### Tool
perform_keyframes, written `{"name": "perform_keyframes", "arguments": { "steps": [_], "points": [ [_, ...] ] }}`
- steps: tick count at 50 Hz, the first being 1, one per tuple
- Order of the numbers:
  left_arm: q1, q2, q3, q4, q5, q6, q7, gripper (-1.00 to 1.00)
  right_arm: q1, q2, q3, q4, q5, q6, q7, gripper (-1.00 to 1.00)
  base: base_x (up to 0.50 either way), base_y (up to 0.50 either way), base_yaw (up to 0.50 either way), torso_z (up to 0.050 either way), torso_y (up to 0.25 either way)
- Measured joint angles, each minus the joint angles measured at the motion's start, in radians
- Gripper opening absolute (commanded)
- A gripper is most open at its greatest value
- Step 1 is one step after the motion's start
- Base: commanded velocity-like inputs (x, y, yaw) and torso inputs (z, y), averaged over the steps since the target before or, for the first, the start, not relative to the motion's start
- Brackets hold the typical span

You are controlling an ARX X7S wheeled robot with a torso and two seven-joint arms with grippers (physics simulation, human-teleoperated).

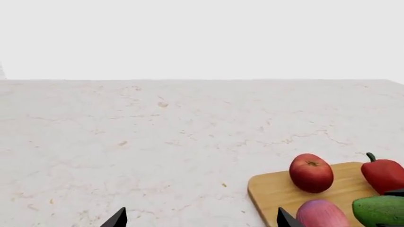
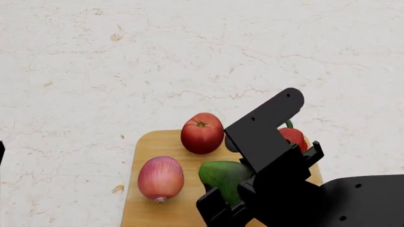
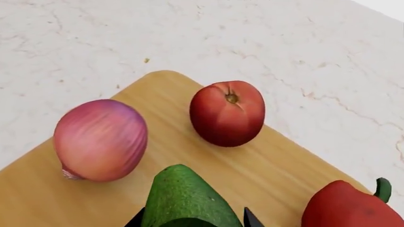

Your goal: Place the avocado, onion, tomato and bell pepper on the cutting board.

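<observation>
On the far left, the left hand (image 1: 198,220) hangs low over bare marble counter (image 2: 75,71), its tips spread wide and gripping nothing, likely parked out of the way. Next comes the cutting board (image 2: 148,142), which carries everything: the onion (image 2: 160,178) on its near left, the tomato (image 2: 202,133) behind it, the avocado (image 2: 224,176) beside the onion, and the bell pepper (image 2: 294,137) at the far right, half hidden by the arm. The right hand (image 3: 192,221) straddles the avocado, one finger on either side; whether it grips or has let go I cannot tell. All four seem placed. No writing is visible.
</observation>
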Motion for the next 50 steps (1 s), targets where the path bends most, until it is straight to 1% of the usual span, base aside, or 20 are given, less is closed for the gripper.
{"name": "perform_keyframes", "arguments": {
  "steps": [14, 24, 37, 43, 50],
  "points": [
    [0.007, -0.014, -0.003, 0.008, 0.003, 0.008, 0.001, 1.0, -0.002, 0.002, 0.008, -0.003, -0.021, -0.005, -0.005, 1.0, 0.0, 0.0, 0.0, 0.0, 0.0],
    [0.007, -0.018, -0.009, 0.011, 0.0, 0.007, 0.0, 1.0, 0.041, 0.041, 0.043, -0.051, 0.038, 0.011, 0.032, 1.0, 0.0, 0.0, 0.0, 0.0, 0.0],
    [-0.014, -0.014, -0.032, 0.018, -0.025, -0.013, -0.009, 1.0, 0.141, 0.134, 0.116, -0.152, 0.188, 0.032, 0.14, 1.0, 0.0, 0.0, 0.0, 0.0, 0.0],
    [-0.026, -0.008, -0.043, 0.02, -0.036, -0.024, -0.014, 1.0, 0.206, 0.177, 0.15, -0.206, 0.299, 0.035, 0.229, 1.0, 0.0, 0.0, 0.0, 0.0, 0.0],
    [-0.045, -0.006, -0.062, 0.028, -0.051, -0.041, -0.024, 1.0, 0.316, 0.22, 0.191, -0.273, 0.462, 0.027, 0.368, 1.0, 0.0, 0.0, 0.0, 0.0, 0.0]
  ]
}}
